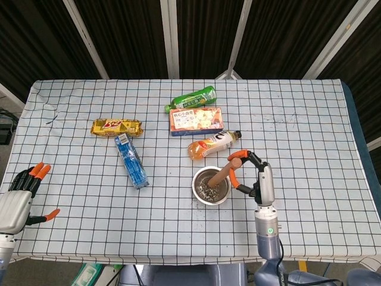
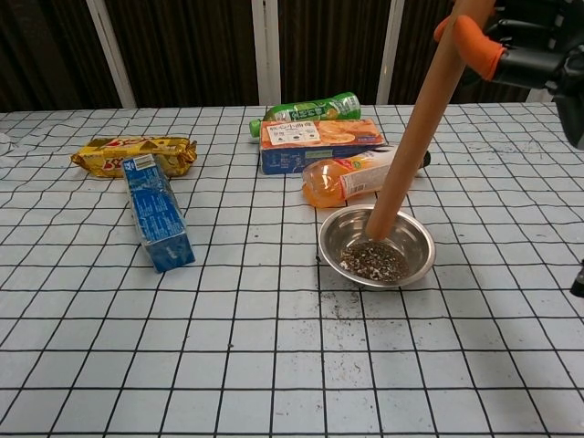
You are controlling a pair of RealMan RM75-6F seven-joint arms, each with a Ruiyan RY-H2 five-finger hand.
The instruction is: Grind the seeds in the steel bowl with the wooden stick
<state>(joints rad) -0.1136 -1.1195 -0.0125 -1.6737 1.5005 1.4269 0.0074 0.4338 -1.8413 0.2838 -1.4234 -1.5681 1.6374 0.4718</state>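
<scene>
The steel bowl [image 1: 211, 185] [image 2: 377, 244] sits near the table's middle front, with dark seeds [image 2: 374, 261] in its bottom. My right hand [image 1: 249, 173] [image 2: 516, 46] grips the upper end of the wooden stick [image 1: 220, 174] [image 2: 412, 135]. The stick slants down to the left, and its lower tip is over the bowl, still above the seeds. My left hand [image 1: 21, 196] hangs at the table's front left corner, fingers spread, holding nothing.
Behind the bowl lie an orange drink bottle [image 1: 212, 145], an orange-pictured box [image 1: 196, 120] and a green bottle [image 1: 191, 98]. A blue packet [image 1: 131, 160] and a yellow snack bag [image 1: 116, 126] lie to the left. Some seeds are scattered on the checked cloth [image 2: 339, 310] in front of the bowl.
</scene>
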